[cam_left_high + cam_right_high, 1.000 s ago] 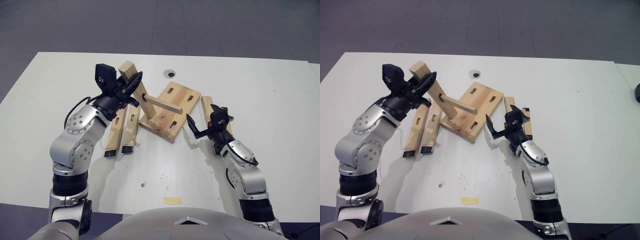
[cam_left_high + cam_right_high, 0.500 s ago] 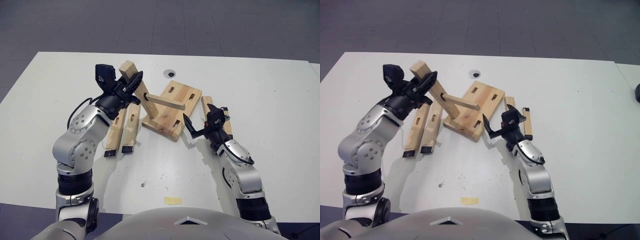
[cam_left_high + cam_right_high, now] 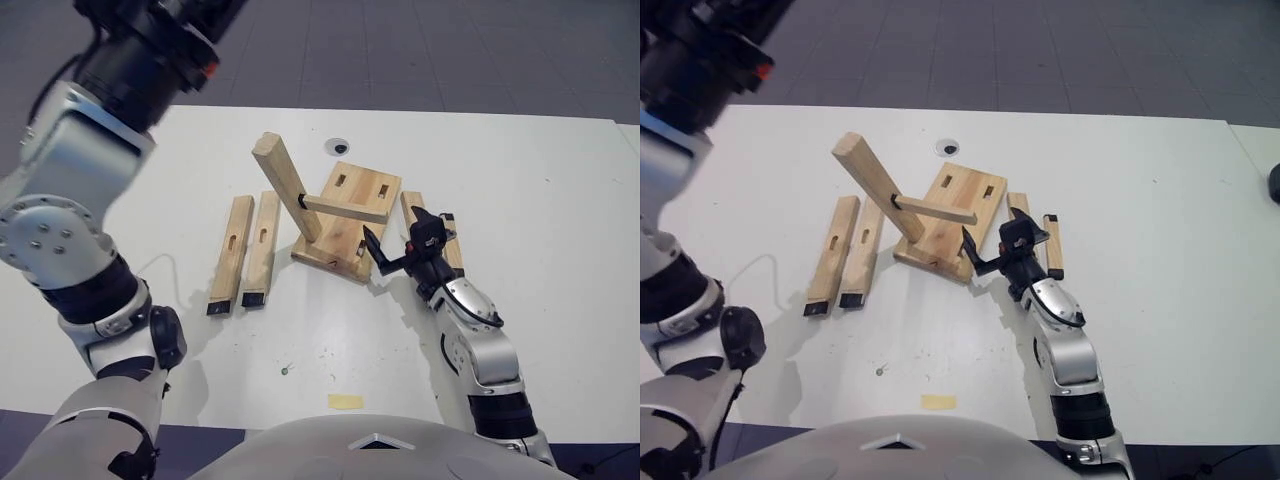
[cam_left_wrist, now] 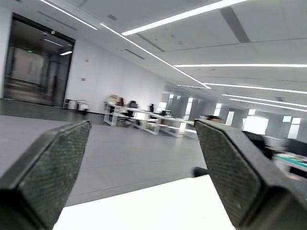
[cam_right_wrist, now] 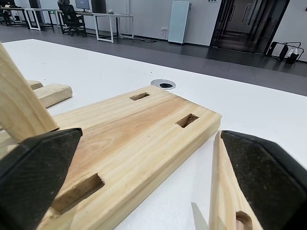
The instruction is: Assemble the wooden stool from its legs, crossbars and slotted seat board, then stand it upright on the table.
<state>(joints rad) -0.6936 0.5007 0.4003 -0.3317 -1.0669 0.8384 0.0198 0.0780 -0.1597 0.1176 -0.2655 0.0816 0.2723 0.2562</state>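
Observation:
The slotted seat board lies flat on the white table. A wooden leg stands tilted in it, with a crossbar sticking out sideways over the board. Two more legs lie side by side left of the board. Two further wooden pieces lie to its right. My right gripper is open at the board's near right corner, its fingers on either side of that corner. My left arm is raised high at the left; its gripper is open and holds nothing.
A round cable hole sits in the table behind the board. A yellow note lies near the front edge. Bare table stretches to the right and in front of the parts.
My left gripper has let go of the tilted leg and the arm has swung up high. The leg and crossbar stay standing in the board. My right gripper has edged closer to the board.

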